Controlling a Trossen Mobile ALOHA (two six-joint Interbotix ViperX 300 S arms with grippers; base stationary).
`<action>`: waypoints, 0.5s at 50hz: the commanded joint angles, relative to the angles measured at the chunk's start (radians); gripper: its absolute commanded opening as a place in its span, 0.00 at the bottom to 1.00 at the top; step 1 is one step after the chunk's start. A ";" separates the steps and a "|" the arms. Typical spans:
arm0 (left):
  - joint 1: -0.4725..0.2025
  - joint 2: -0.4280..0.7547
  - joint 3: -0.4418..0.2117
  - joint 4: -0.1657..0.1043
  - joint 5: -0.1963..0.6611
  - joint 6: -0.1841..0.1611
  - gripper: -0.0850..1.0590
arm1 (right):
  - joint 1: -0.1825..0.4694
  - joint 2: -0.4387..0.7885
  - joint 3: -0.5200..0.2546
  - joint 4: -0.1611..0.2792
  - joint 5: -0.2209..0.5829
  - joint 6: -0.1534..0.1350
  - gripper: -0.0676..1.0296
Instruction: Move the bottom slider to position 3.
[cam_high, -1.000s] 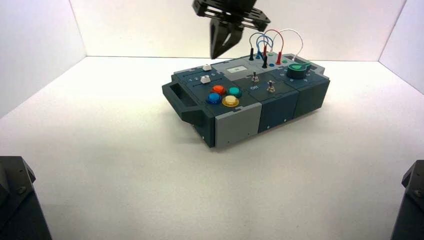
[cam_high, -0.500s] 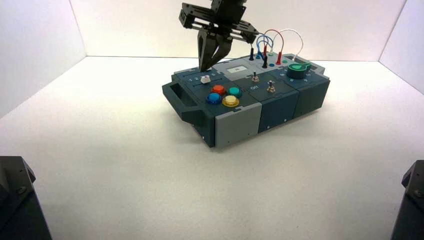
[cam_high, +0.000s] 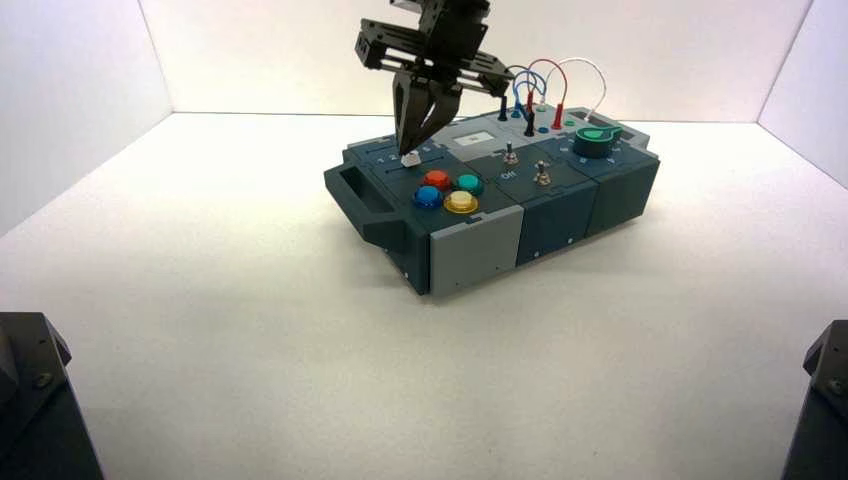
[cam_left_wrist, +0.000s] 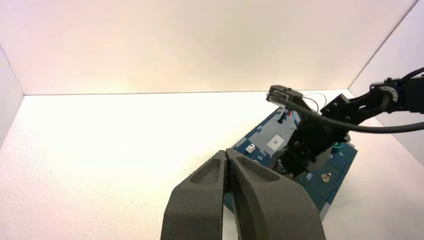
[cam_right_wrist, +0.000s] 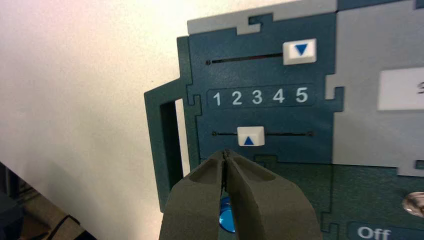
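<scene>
Right gripper (cam_right_wrist: 226, 156), fingers pressed together and holding nothing, is poised just beside the bottom slider (cam_right_wrist: 250, 136). That slider is seen under the 3 (cam_right_wrist: 257, 97) of the 1–5 scale. Left gripper (cam_left_wrist: 227, 159) is likewise closed, well apart from the slider.

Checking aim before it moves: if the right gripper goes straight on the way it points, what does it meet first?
Probably the bottom slider, just ahead of the shut right gripper, which hangs over the box; depth is unclear.
</scene>
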 joint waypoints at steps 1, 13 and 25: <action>0.008 0.005 -0.021 -0.002 -0.009 -0.002 0.05 | 0.011 -0.012 -0.017 0.008 -0.003 0.006 0.04; 0.008 0.002 -0.021 -0.002 -0.009 -0.002 0.05 | 0.011 -0.011 -0.025 0.008 -0.003 0.006 0.04; 0.008 0.002 -0.021 -0.002 -0.009 -0.002 0.05 | 0.011 -0.006 -0.035 0.008 -0.003 0.006 0.04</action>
